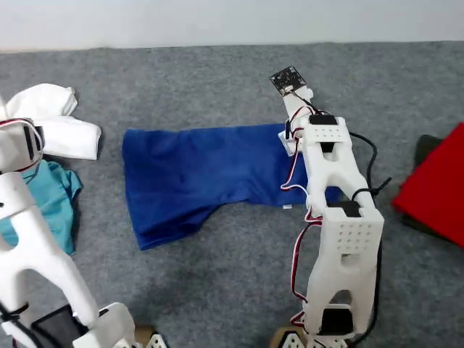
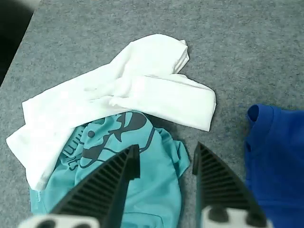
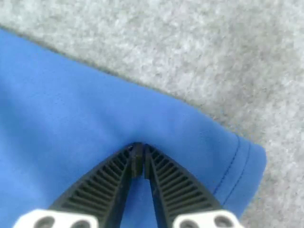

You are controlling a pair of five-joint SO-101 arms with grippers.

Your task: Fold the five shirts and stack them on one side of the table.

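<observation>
Grey felt-like covering lay over the whole table. At its middle the blue shirt was spread out flat and partly folded. The right gripper was pressed down on the shirt near a hemmed edge, its jaws closed tight with nothing between them. Well to the side, a white shirt lay crumpled across a teal shirt. Above them the left gripper hung with jaws wide apart, holding nothing. A red shirt sat at the opposite edge.

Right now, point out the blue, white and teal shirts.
blue shirt (image 1: 196,174), high view, mid body
white shirt (image 2: 175,99), left wrist view, sleeve
teal shirt (image 2: 114,135), left wrist view, dark print
</observation>
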